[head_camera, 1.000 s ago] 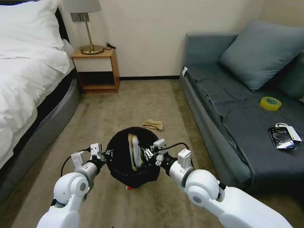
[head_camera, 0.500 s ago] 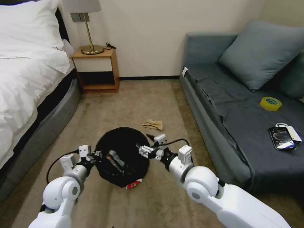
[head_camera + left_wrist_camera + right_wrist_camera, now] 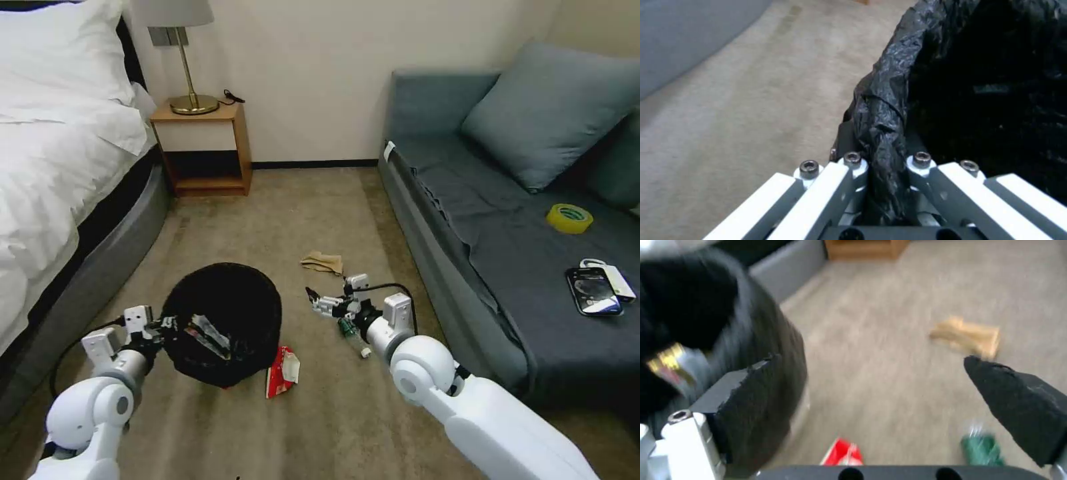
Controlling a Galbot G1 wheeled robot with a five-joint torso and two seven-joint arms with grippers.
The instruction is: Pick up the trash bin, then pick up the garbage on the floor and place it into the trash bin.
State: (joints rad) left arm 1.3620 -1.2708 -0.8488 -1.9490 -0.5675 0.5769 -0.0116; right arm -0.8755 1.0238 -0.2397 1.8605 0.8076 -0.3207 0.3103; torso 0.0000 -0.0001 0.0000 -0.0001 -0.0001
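The trash bin [image 3: 223, 313], lined with a black bag, hangs just above the carpet at left. My left gripper [image 3: 162, 326] is shut on its near rim; the left wrist view shows the bag's fold [image 3: 882, 133] pinched in that gripper [image 3: 885, 163]. A dark-and-yellow wrapper [image 3: 208, 335] lies inside the bin. My right gripper [image 3: 319, 301] is open and empty, to the right of the bin, its fingers [image 3: 751, 396] wide apart. On the floor lie a red-and-white wrapper [image 3: 283, 371], a green bottle [image 3: 351, 333] under the right wrist, and tan paper [image 3: 323, 262].
A bed [image 3: 60, 173] runs along the left, with a nightstand [image 3: 203, 143] and lamp at the far wall. On the right, a grey sofa [image 3: 507, 267] holds a yellow tape roll [image 3: 569, 218] and a phone [image 3: 593, 291]. Open carpet lies between them.
The left arm has carried the bin leftward, uncovering the red-and-white wrapper. The right gripper has left the bin's opening and moved right; the dark-and-yellow wrapper stays inside.
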